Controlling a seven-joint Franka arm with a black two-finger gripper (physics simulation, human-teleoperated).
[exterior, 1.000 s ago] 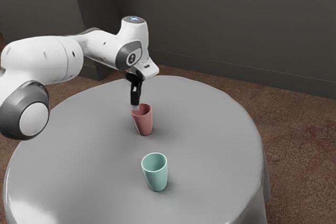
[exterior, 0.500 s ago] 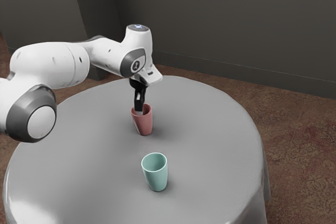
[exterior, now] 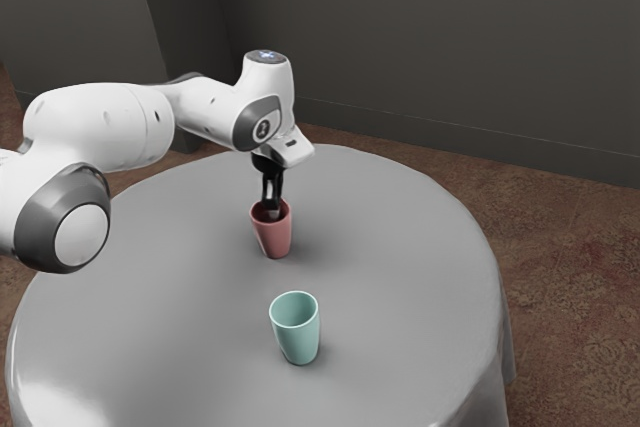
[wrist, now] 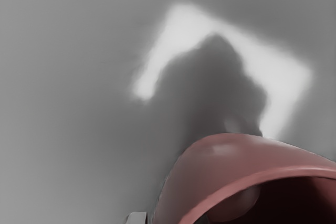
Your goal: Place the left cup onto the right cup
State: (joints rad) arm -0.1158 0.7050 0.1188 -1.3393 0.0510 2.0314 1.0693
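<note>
A pink cup point(exterior: 272, 235) stands upright on the round grey table point(exterior: 410, 247), toward the far side. In front of it, nearer the table's front edge, a teal cup point(exterior: 295, 332) stands upright by itself. My gripper point(exterior: 271, 209) points straight down at the pink cup's rim, open, with its tips at or just inside the mouth of the cup. In the wrist view the pink cup point(wrist: 236, 174) looms just under the hand, its rim and dark inside showing, and the hand's shadow falls on the table point(wrist: 63, 103) beyond it.
A grey cloth covers the table and drapes over its edge point(exterior: 495, 337). Around it lies brown carpet point(exterior: 570, 247), with dark walls behind. The white arm point(exterior: 110, 132) comes in from the exterior view's left.
My hand has shifted slightly to the exterior view's right and come down, from above the pink cup's rim to the rim itself. Neither cup has moved.
</note>
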